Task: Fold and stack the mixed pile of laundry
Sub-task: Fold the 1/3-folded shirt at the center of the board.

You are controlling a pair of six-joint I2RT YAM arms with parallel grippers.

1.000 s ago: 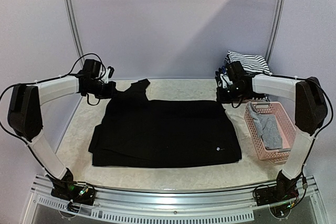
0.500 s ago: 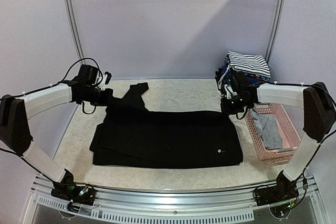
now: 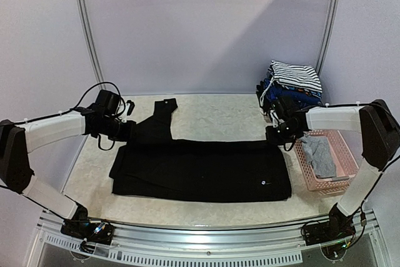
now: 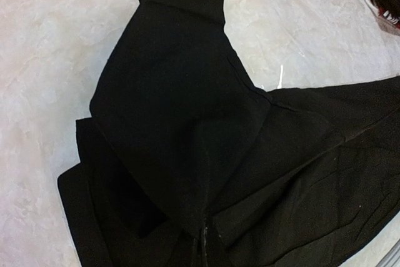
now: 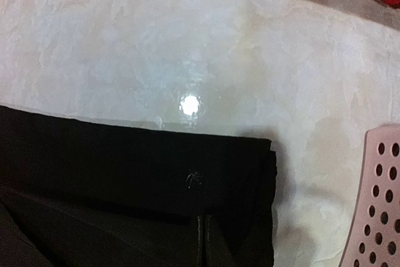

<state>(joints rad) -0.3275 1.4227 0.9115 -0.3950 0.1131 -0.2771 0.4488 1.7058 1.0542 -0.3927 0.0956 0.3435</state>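
Pinching the two far corners of the large plain black garment [image 3: 200, 176], both grippers are closed on the cloth. The right gripper [image 3: 275, 134] is just beside the pink plastic lattice basket [image 3: 310, 186], and the left gripper [image 3: 127, 130] is well away from the basket, at the garment's opposite end. Compared with one second ago, both arms have drawn this far edge toward the near side, so the black cloth is now a narrower band to the left of the basket. I judge that a lengthwise fold is under way, not yet finished. A grey garment [image 3: 319, 157] waits inside the basket, and the striped folded stack [image 3: 295, 74] sits behind it.
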